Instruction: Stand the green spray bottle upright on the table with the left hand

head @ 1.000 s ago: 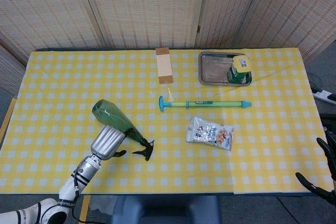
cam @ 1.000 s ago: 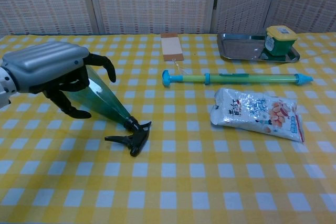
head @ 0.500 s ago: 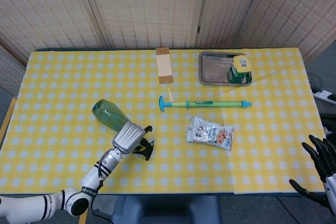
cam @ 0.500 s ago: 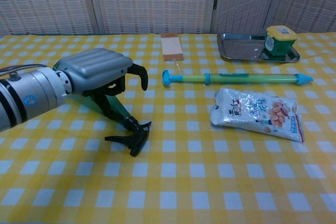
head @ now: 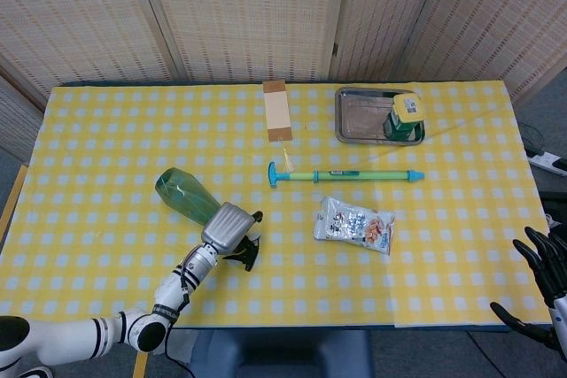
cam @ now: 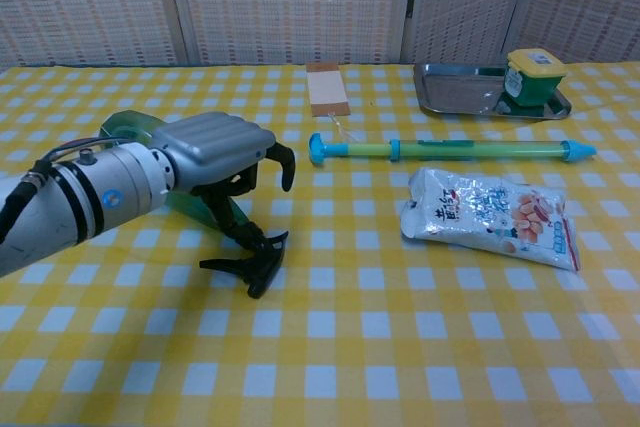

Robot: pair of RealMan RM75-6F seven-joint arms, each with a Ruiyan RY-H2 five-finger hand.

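Green bottle lies on its side on the yellow checked table, base toward the far left, black spray head toward the near right, resting on the cloth. Not upright.

Left hand sits over the bottle's neck end, just behind the spray head. Chest view: fingers curled down over and around the neck, silver back of the hand on top. Whether they actually clamp the bottle or only arch over it, cannot tell; the contact is hidden under the hand. Bottle body sticks out behind the hand in the head view; in the chest view only a green edge shows past the wrist.

Right hand is at the near right edge of the table, far from the bottle, fingers apart, holding nothing. Seen in the head view only.

Other things, placed from the bottle:
- Long green and blue pump toy to the right and a bit farther back, lying crosswise.
- Snack bag to the right, nearer than the pump toy, flat on the table, well apart from the spray head.
- Wooden block behind and to the right, lying flat, a small tag on a string at its near end.
- Metal tray far back right, with a green and yellow box in its right end.
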